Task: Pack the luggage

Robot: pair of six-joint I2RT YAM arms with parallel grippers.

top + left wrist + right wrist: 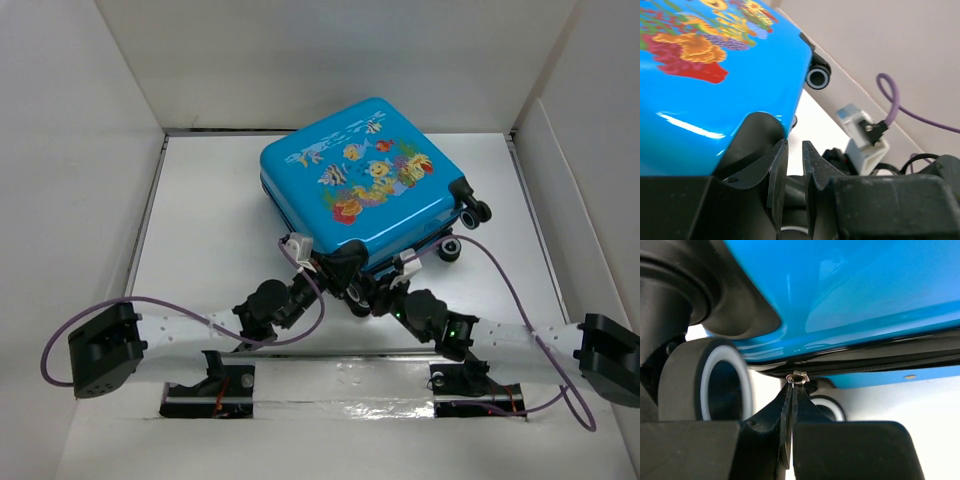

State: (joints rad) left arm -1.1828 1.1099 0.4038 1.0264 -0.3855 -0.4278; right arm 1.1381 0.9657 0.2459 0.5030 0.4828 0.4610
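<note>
White walls (330, 50) box in the white desk (210, 220) you are working at. Your luggage (365, 180) lies closed and flat on it with the fish print facing up. It is turned at an angle and sits closer to the far edge than the near one, a little toward the right side. Its wheels (478, 212) face the desk's near edge.

Both arms reach in to the corner of the luggage nearest you. Your right tool (792, 386) is pinched tight on a small silver zipper pull (797, 377), right at the black zipper line (880, 362) between the two blue shells. Your left tool (795, 147) is narrow, with only a slit between its fingers and nothing in it. It sits just beside the rounded blue corner of the upper shell.

Purple cables (505, 285) loop away from both wrists toward the near corners of the desk.
</note>
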